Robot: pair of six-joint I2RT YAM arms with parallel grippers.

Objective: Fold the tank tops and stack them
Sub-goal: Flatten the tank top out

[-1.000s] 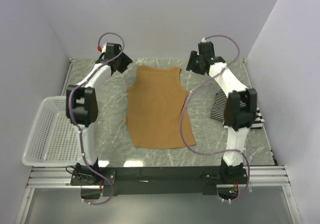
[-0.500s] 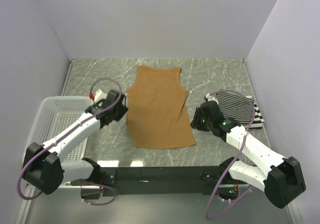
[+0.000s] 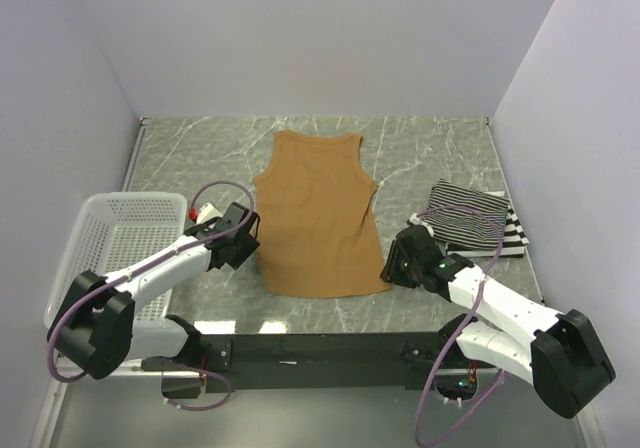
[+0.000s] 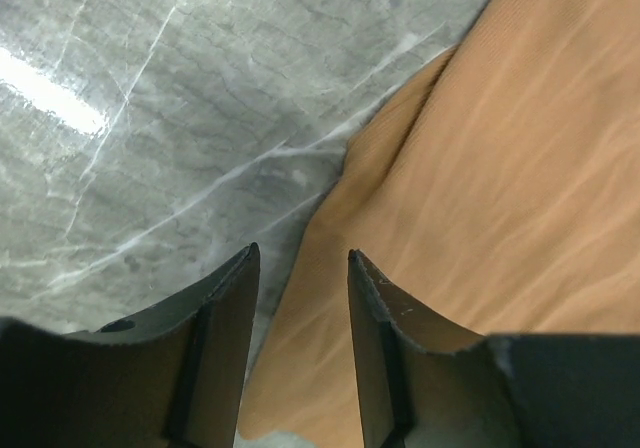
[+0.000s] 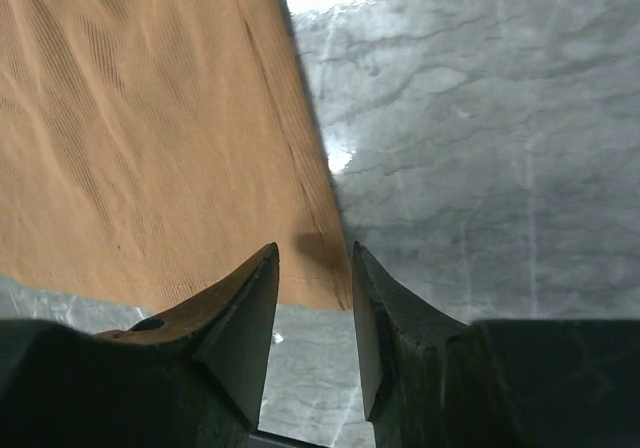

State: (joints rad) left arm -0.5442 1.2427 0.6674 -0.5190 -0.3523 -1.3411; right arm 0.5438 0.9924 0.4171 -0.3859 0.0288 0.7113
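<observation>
Tan top [image 3: 318,218] flat, left gripper [image 4: 301,255] and right gripper [image 5: 314,250] part-open, straddling its lower edges

Veined grey marble tabletop [image 3: 430,153], plain pale lilac walls [image 3: 300,38], overhead glare [image 4: 50,93].

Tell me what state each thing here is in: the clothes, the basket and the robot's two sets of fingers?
tan tank top, spread flat, not yet folded.
striped tank tops, piled together at the right.
white basket, upright at the left.
left fingers, open, astride the tan tank top's left edge.
right fingers, open, astride its lower right corner.
</observation>
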